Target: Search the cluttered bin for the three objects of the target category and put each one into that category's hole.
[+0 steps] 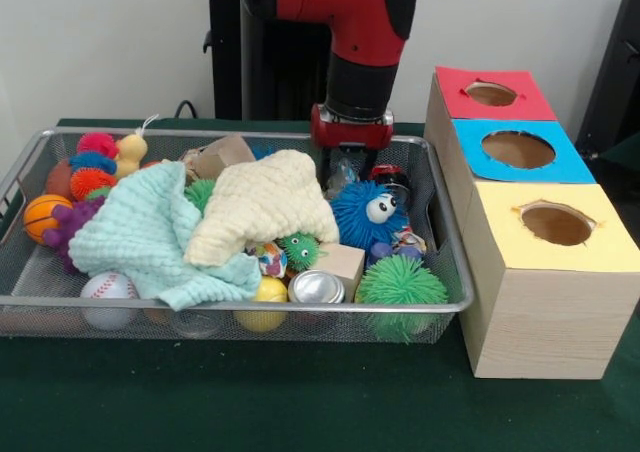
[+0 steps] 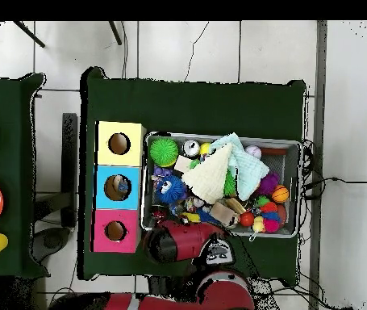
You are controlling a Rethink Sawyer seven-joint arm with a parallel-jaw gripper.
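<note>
Nearest the camera: wire bin (image 1: pixel 30 302), front rim crowded. Inside, by size: mint cloth (image 1: pixel 140 237) and cream cloth (image 1: pixel 265 207) draped over the middle; green spiky ball (image 1: pixel 400 284); blue fuzzy toy (image 1: pixel 365 215); silver can (image 1: pixel 316 288). Target category cannot be told from this moment. Three-hole box (image 1: pixel 520 302) stands just beside the bin. Gripper (image 1: pixel 350 167) is down at the bin's far edge, directly behind the blue fuzzy toy; fingers open, tips hidden among clutter, so how wide cannot be judged. Any pick there lies toward the camera from it.
</note>
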